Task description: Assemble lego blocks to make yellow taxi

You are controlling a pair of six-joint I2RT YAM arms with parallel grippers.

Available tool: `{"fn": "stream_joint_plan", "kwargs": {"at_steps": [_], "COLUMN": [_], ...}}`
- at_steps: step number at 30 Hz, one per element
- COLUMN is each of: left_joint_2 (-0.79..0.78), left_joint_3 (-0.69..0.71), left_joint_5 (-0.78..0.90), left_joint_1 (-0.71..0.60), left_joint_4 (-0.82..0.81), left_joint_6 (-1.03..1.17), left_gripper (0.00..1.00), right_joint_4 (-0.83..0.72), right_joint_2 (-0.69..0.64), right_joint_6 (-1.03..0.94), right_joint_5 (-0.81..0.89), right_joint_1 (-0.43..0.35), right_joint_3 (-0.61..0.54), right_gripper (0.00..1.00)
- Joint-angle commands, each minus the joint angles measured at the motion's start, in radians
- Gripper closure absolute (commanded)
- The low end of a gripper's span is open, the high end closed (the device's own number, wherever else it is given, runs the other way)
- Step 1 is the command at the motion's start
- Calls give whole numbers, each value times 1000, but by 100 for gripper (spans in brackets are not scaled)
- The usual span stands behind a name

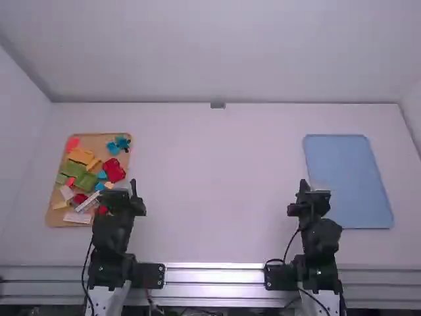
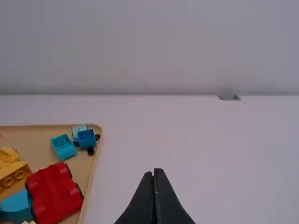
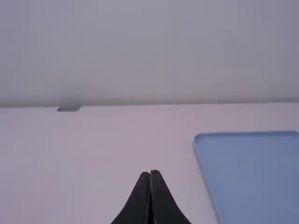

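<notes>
A tan tray (image 1: 99, 139) on the left of the table bears the loose blocks. Among them are a red wheeled base (image 1: 114, 170), also seen as a red wheeled base (image 2: 54, 193) in the left wrist view, yellow blocks (image 1: 81, 155), green blocks (image 1: 85, 181) and blue blocks (image 2: 63, 146). My left gripper (image 1: 133, 187) is just right of the tray's near part; in its wrist view the left gripper (image 2: 155, 173) is shut with nothing between its fingers. My right gripper (image 1: 303, 186), left of the blue tray, is likewise shut and holds nothing, as the right gripper (image 3: 150, 175) shows in its wrist view.
A flat blue tray (image 1: 348, 178) lies at the table's right side, with nothing visible on it. Bare white table (image 1: 217, 184) stretches between the two trays. A small grey piece (image 1: 218, 105) sits at the middle of the far edge, by the wall.
</notes>
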Motion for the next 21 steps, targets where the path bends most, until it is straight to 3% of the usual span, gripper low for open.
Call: {"fn": "stream_joint_plan", "kwargs": {"at_steps": [1, 12, 21], "left_joint_2": [0, 53, 201], "left_joint_3": [0, 61, 212], "left_joint_5": [0, -11, -34], "left_joint_1": [0, -2, -7], "left_joint_4": [0, -17, -73], "left_joint_6": [0, -4, -24], "left_gripper": [100, 94, 82], "right_joint_4": [0, 2, -9], "right_joint_2": [0, 83, 328], "right_joint_6": [-2, -16, -68], "right_joint_5": [-1, -48, -143], "right_joint_1": [0, 8, 41], "right_joint_3": [0, 75, 287], "right_gripper": [100, 94, 83]}}
